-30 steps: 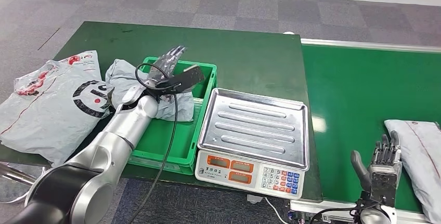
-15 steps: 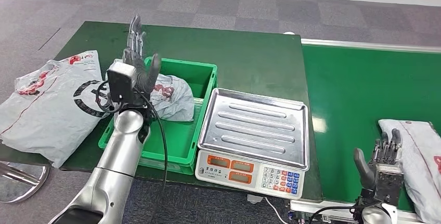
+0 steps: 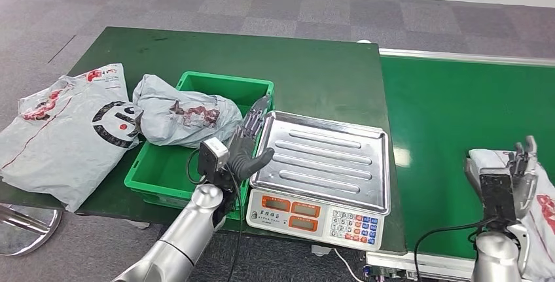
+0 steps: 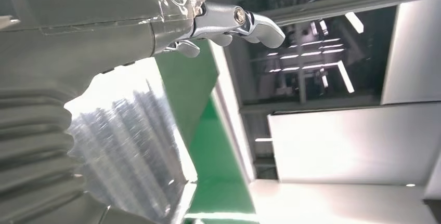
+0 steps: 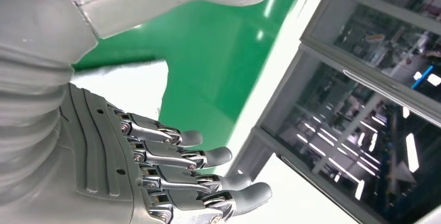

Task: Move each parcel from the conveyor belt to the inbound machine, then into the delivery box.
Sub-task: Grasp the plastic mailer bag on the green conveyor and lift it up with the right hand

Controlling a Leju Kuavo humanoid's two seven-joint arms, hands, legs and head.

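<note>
A crumpled grey parcel (image 3: 178,117) lies across the back left corner of the green delivery box (image 3: 167,192). My left hand (image 3: 247,143) hovers with fingers spread and nothing in it, between the box's right wall and the steel tray of the weighing machine (image 3: 321,161). In the left wrist view its thumb (image 4: 229,20) stands out over the shiny tray (image 4: 130,151). On the green conveyor belt (image 3: 445,118) at the right lies a white-grey parcel (image 3: 544,220). My right hand (image 3: 505,178) is raised over that parcel's near left end, fingers (image 5: 208,156) stretched out, holding nothing.
A large flat grey bag (image 3: 62,131) with red and black print lies on the green table (image 3: 307,72) left of the box. The machine's keypad (image 3: 353,224) faces me at the table's front edge. Grey carpet floor surrounds the table.
My left hand has left the box and drawn back toward me, now beside the machine's tray. My right hand has risen over the belt parcel, which has travelled left.
</note>
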